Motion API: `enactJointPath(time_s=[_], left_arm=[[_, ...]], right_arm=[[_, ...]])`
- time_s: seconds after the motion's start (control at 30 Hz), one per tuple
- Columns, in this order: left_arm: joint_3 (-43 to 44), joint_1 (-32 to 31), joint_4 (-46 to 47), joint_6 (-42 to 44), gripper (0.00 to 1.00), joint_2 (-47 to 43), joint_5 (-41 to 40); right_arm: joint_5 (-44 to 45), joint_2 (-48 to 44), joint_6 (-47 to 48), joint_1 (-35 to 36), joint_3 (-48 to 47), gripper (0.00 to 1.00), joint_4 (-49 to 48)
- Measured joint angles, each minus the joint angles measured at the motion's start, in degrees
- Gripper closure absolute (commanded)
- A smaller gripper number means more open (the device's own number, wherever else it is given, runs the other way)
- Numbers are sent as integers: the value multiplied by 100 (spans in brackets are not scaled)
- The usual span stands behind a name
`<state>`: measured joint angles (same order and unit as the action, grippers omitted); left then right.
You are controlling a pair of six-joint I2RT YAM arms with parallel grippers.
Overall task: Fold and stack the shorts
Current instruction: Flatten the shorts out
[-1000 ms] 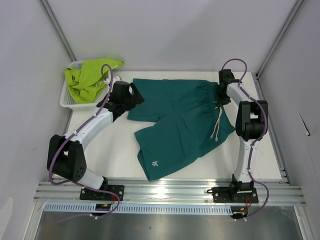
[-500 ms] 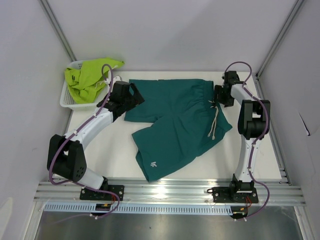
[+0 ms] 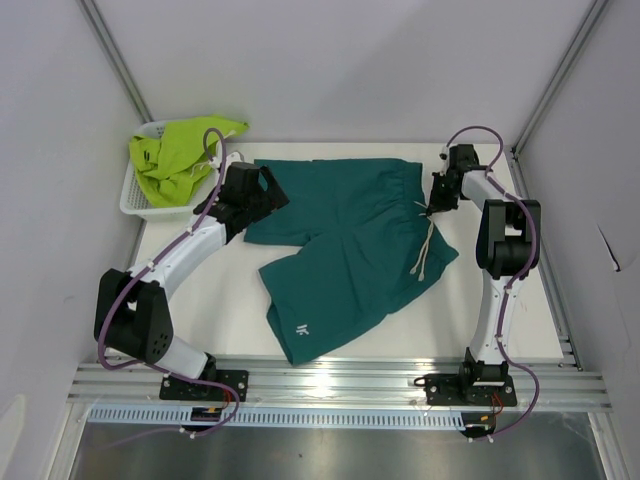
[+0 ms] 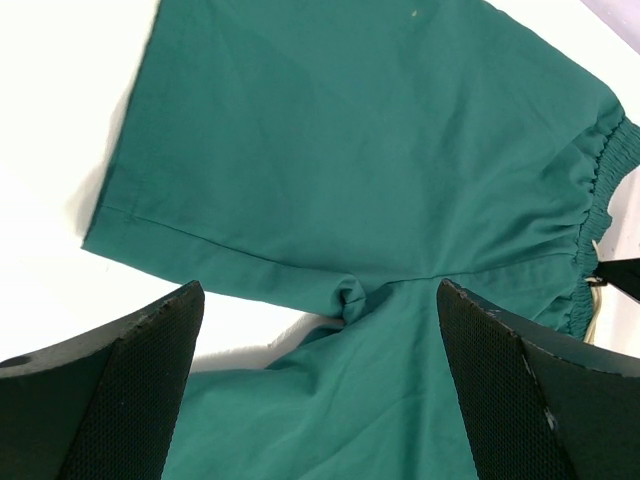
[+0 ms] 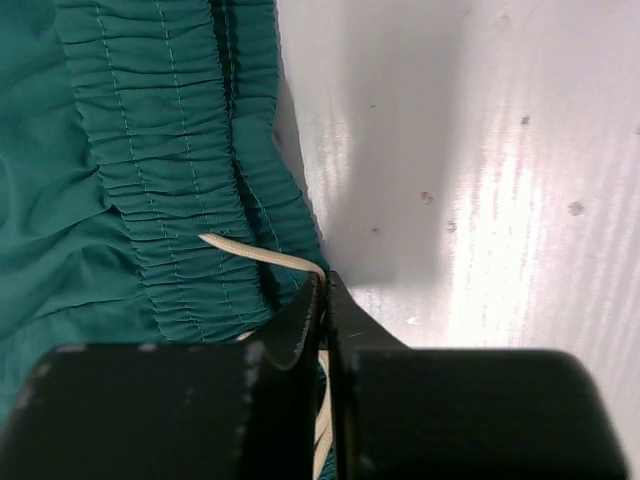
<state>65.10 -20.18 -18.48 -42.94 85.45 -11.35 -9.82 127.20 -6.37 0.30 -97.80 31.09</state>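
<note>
Tabletop seen from above. Off the left gripper's outer side, near but apart from it, a white mesh basket (image 3: 135,197) holds the lime shorts (image 3: 175,155), heaped and spilling over the rim.

The left gripper (image 3: 262,190) has its jaws spread wide and holds nothing. In its wrist view the two dark fingers (image 4: 130,395) frame the teal shorts (image 3: 345,250), which lie directly beneath them. The crotch seam sits midway between the fingertips, and one leg's hem runs off toward the left finger's side. The pictures do not show whether the fingers touch the cloth.

The teal shorts are spread fairly flat on the white table (image 3: 225,300), reaching from under the left gripper across to the right gripper. One leg points toward the left gripper and the other back toward the arm bases. The gathered waistband (image 5: 165,190) lies on the right gripper's side.

The right gripper (image 3: 437,200) is at the waistband's end with its fingers pressed together. In its wrist view the pale drawstring (image 5: 255,253) runs off the waistband straight into the seam between the fingertips, pinched there. Whether any cloth is caught too, I cannot tell. The rest of the cord trails over the shorts toward the arm bases.
</note>
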Motion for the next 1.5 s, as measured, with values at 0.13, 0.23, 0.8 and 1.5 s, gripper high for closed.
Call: enactJointPath(time_s=[0.13, 0.23, 0.8, 1.5], left_arm=[[0, 0, 0, 7, 1, 0, 0], [0, 0, 2, 15, 1, 0, 2], [1394, -1139, 251, 649, 3, 1622, 894], [2107, -1982, 205, 310, 29, 3250, 1268]], right_arm=[[-212, -72, -74, 11, 138, 100, -68], [-363, -240, -138, 59, 385, 100, -74], [-562, -2540, -935, 1172, 2951, 100, -417], [-640, -2942, -1613, 861, 4140, 56, -1572]])
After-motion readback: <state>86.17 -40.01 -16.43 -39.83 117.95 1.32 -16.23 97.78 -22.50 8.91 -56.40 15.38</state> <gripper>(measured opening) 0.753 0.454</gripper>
